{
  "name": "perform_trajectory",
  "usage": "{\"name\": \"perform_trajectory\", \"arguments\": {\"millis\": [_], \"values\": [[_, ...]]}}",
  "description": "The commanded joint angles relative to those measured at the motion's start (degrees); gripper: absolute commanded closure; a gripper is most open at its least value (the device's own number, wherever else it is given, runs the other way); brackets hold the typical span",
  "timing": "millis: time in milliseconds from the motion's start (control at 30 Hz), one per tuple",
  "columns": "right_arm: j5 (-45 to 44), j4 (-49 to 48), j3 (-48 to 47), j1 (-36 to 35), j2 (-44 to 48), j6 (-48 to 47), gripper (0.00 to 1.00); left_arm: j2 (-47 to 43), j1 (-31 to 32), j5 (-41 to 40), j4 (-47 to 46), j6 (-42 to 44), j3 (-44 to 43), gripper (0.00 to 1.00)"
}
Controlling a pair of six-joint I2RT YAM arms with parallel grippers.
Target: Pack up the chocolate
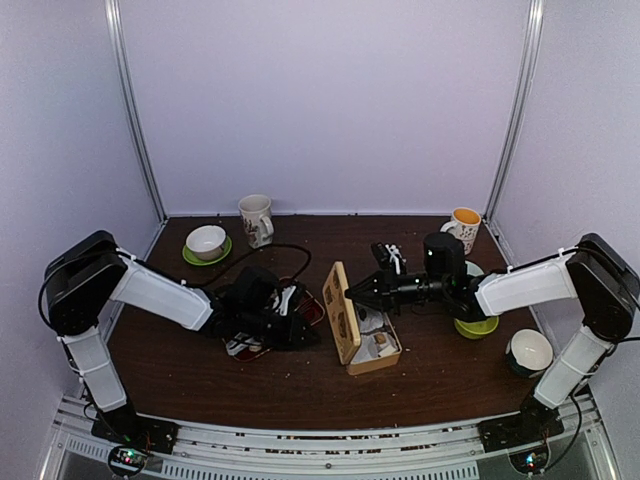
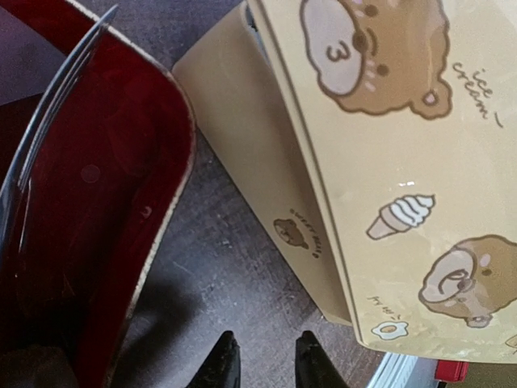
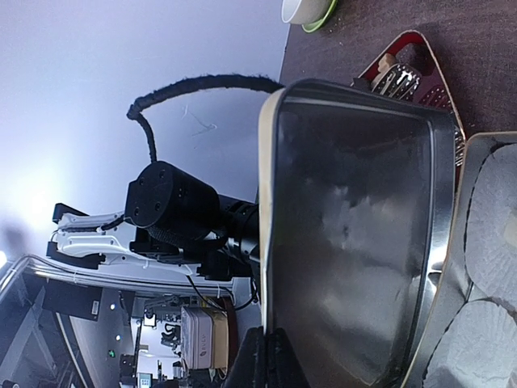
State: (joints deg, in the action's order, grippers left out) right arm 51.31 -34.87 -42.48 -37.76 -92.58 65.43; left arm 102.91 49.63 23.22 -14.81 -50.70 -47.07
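A cream tin box (image 1: 377, 352) stands mid-table, its bear-printed lid (image 1: 341, 312) raised upright. My right gripper (image 1: 354, 292) is shut on the lid's top edge; in the right wrist view its fingertips (image 3: 275, 360) pinch the rim of the lid's shiny inside (image 3: 355, 226). White paper liners (image 3: 491, 210) line the box. A small brown chocolate piece (image 1: 381, 341) lies in it. My left gripper (image 2: 265, 365) is open and empty, low over the table between the red tray (image 2: 81, 210) and the lid (image 2: 404, 162). Silver tongs (image 2: 48, 121) rest in the tray.
A white mug (image 1: 257, 219) and a white bowl on a green saucer (image 1: 206, 241) stand at the back left. An orange-lined mug (image 1: 464, 227) is at the back right, a green bowl (image 1: 476, 326) lies under my right arm, and a white cup (image 1: 530, 351) is at the right.
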Motion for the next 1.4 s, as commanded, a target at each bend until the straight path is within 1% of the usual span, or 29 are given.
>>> {"name": "perform_trajectory", "arguments": {"millis": [0,167,267,333,367,567,733,1067,1367], "values": [[0.99,2.54,-0.27,0.61,-0.07,-3.22,1.0,1.46,0.46,-1.59,-3.77,-0.09,-0.85,0.74],[1.07,4.61,-0.77,0.97,-0.03,-4.79,1.0,1.76,1.01,-3.04,-3.98,-0.81,-0.66,0.77],[1.03,6.81,-1.42,1.27,0.15,-6.31,1.0,2.16,1.39,-3.49,-4.26,-1.21,-0.63,0.85],[0.87,8.93,-2.05,1.52,0.28,-7.86,1.0,2.68,1.41,-3.53,-4.42,-1.53,-0.73,0.94],[0.78,9.68,-2.21,1.67,0.27,-8.52,1.0,2.91,1.43,-3.47,-4.64,-1.71,-0.74,1.0],[0.9,10.78,-2.67,2.07,0.18,-9.44,1.0,5.55,1.44,-1.63,-5.69,-2.1,-2.54,1.0],[0.98,11.04,-3.12,2.09,0.32,-9.25,1.0,7.94,1.44,0.2,-9.04,-3.17,-4.36,1.0],[1.5,10.15,-4.28,2.09,3.96,-6.11,1.0,11.1,1.48,0.4,-9.83,-3.22,-8.52,1.0],[1.43,12.68,-4.72,2.16,5.86,-6.87,0.99,13.6,1.88,1.26,-12.12,-3.93,-11.59,1.0]]}}
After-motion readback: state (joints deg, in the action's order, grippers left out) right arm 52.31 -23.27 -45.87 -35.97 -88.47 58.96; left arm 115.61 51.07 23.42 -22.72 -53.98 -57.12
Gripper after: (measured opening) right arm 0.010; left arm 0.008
